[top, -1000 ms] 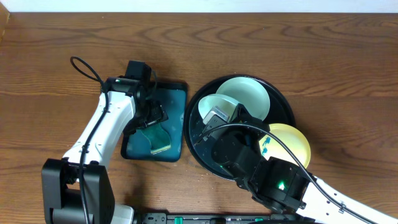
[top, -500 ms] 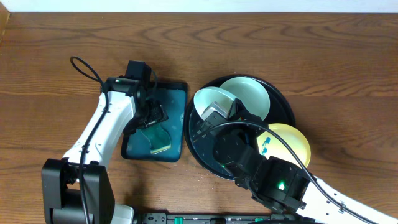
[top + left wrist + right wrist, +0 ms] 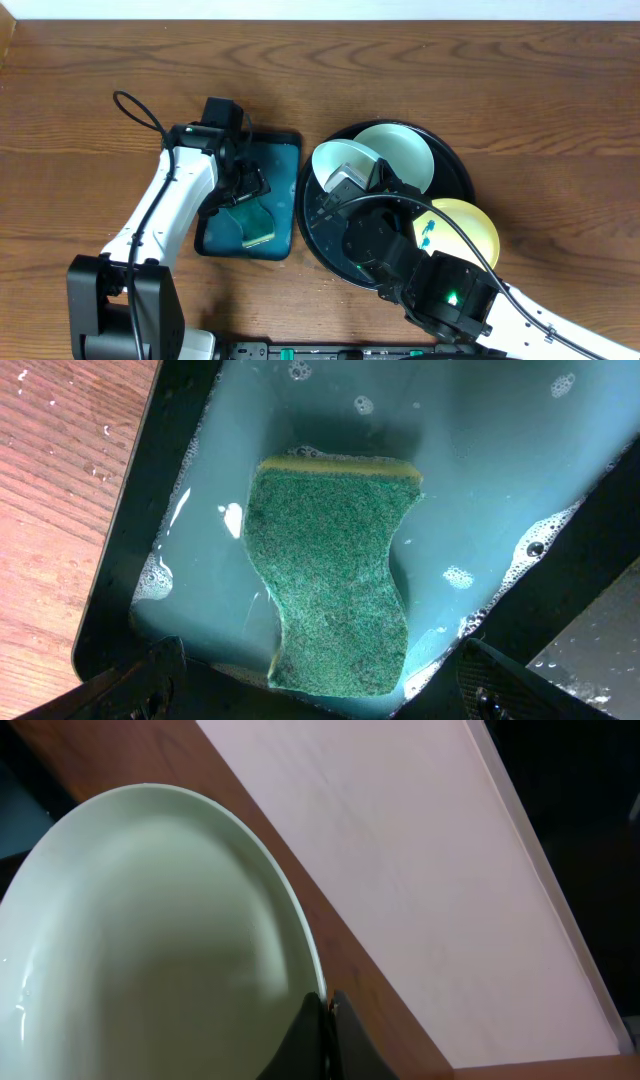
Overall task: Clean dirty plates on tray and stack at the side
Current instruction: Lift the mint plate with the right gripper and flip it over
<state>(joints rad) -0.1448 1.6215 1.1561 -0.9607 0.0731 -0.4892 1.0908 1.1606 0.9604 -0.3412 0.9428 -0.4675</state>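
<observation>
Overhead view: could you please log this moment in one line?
right gripper: shut on mint plate rim | left gripper: open above sponge

Tray [image 3: 455, 165]: front-right part covered by right arm [image 3: 440, 290].
Yellow plate [image 3: 472, 230]: lower-left edge under same arm.
Held plate [image 3: 150, 930]: cut off left and bottom, right wrist view.
Left fingers [image 3: 130, 682]: only tips, bottom edge.
</observation>
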